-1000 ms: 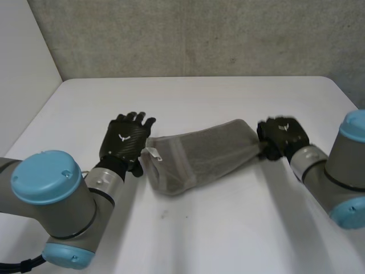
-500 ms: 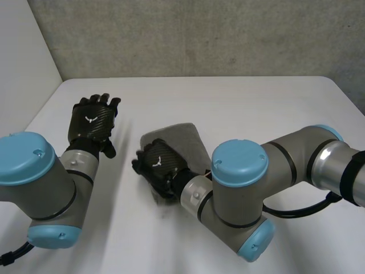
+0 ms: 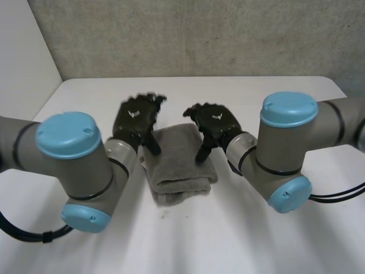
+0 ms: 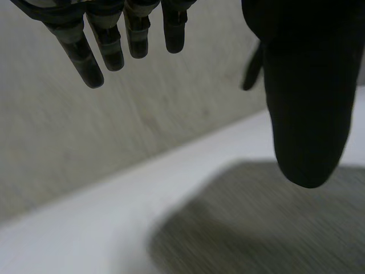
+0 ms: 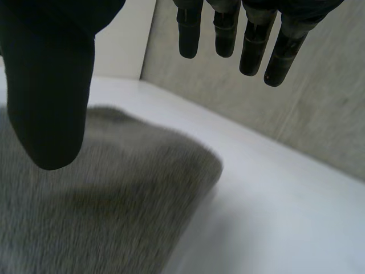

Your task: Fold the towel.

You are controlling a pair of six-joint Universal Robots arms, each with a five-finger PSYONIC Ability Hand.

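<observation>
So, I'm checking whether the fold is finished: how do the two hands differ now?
The left hand is at the folded towel's left edge, the right hand at its right edge. The left hand's fingers point toward the far wall; the right hand's angle inward toward the left hand. Both are open, thumbs over the towel, gripping nothing.

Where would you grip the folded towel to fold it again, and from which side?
Probably its two far corners, each from its outer side: the towel lies flat and narrow, and the open left hand and right hand flank those corners.
</observation>
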